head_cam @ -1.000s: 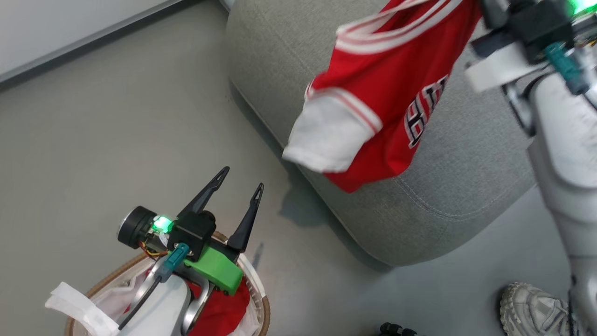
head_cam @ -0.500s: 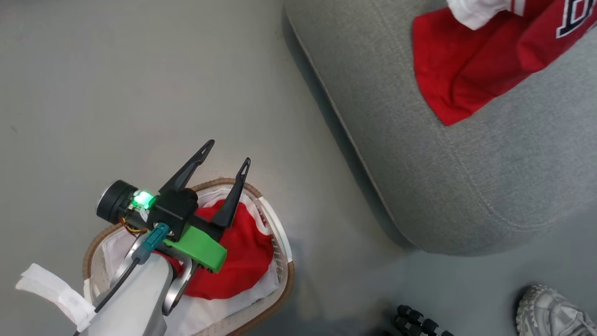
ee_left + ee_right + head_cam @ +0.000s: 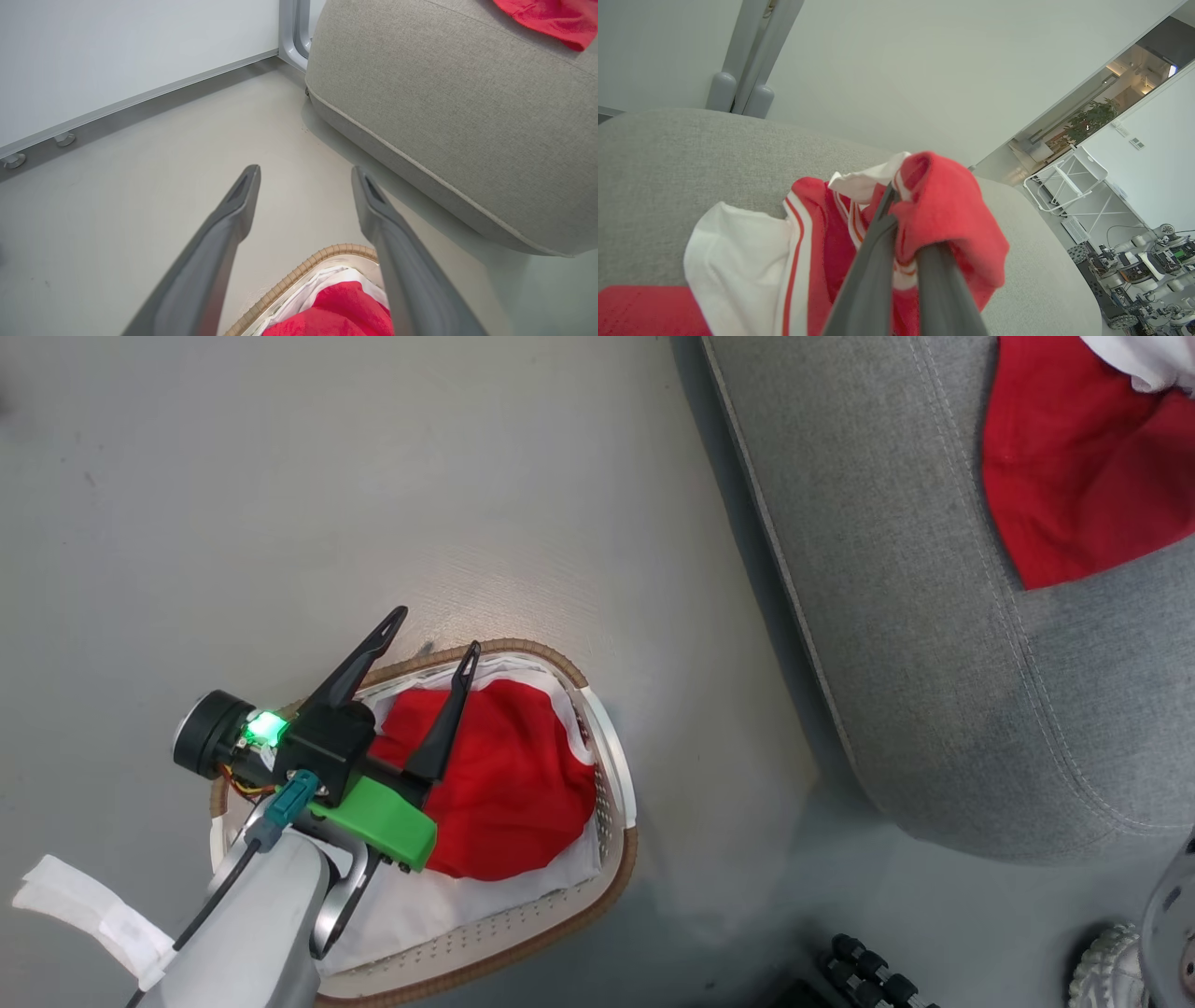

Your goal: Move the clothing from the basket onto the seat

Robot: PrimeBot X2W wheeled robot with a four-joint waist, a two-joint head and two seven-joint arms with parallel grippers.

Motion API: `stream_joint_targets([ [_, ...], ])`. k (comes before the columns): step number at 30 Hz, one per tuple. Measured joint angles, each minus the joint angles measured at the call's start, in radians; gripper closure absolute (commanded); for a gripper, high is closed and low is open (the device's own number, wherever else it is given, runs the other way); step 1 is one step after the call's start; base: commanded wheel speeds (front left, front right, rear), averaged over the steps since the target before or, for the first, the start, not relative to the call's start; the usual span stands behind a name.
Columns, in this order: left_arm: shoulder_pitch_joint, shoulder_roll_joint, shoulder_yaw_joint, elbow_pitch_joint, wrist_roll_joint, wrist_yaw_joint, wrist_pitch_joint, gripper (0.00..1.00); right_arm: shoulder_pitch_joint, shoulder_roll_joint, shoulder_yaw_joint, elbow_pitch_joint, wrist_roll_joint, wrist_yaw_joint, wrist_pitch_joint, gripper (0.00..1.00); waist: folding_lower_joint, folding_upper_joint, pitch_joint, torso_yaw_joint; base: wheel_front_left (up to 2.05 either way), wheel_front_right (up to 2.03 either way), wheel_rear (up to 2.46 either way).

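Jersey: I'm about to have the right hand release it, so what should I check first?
1. Grip: right hand shut on jersey: ok.
2. Drop spot: jersey over the seat: ok.
3. Whole jersey resting on seat: cannot tell.
4. Other arm ready: left hand open over basket: ok.
5. Basket emptied: not ok, a red garment lies inside.

The head view looks steeply down on the oval white brown-rimmed basket (image 3: 616, 803) and grey woven cushion (image 3: 896, 616) — both shared by the low left wrist view; the right wrist view sits close over the cushion.
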Motion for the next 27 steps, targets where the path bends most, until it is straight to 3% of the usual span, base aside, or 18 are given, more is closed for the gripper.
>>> stream_joint_targets([
  [1, 0.0, -0.001, 0.0, 0.006, 0.0, 0.0, 0.0, 0.0, 0.026, 0.017, -0.014, 0.011, -0.011, 0.0, -0.011, 0.18, 0.0, 0.0, -0.004, 0.002, 0.0, 0.0, 0.0],
  [2, 0.0, -0.002, -0.004, 0.014, 0.001, 0.0, 0.0, 0.0, 0.048, 0.035, -0.037, 0.017, -0.015, 0.0, -0.023, 0.0, -0.0001, 0.0, -0.009, 0.003, 0.0, 0.0, 0.0],
  [10, 0.027, -0.041, 0.033, 0.063, 0.0, -0.001, 0.0, 0.0, 0.202, 0.118, -0.091, 0.045, -0.027, 0.0, -0.067, 0.0, -0.0001, 0.0, -0.085, 0.003, 0.0, 0.0, 0.0],
  [20, 0.113, -0.108, 0.209, 0.121, 0.016, -0.001, 0.0, 0.0, 0.402, 0.147, 0.179, -0.045, 0.183, 0.0, -0.068, 0.0, -0.0002, 0.0, -0.231, 0.006, 0.0, 0.0, 0.0],
  [27, 0.171, -0.15, 0.353, 0.147, 0.049, -0.001, 0.0, 0.0, 0.5, 0.15, 0.355, -0.077, 0.341, 0.0, -0.068, 0.0, -0.0002, 0.0, -0.325, 0.045, 0.0, 0.0, 0.0],
])
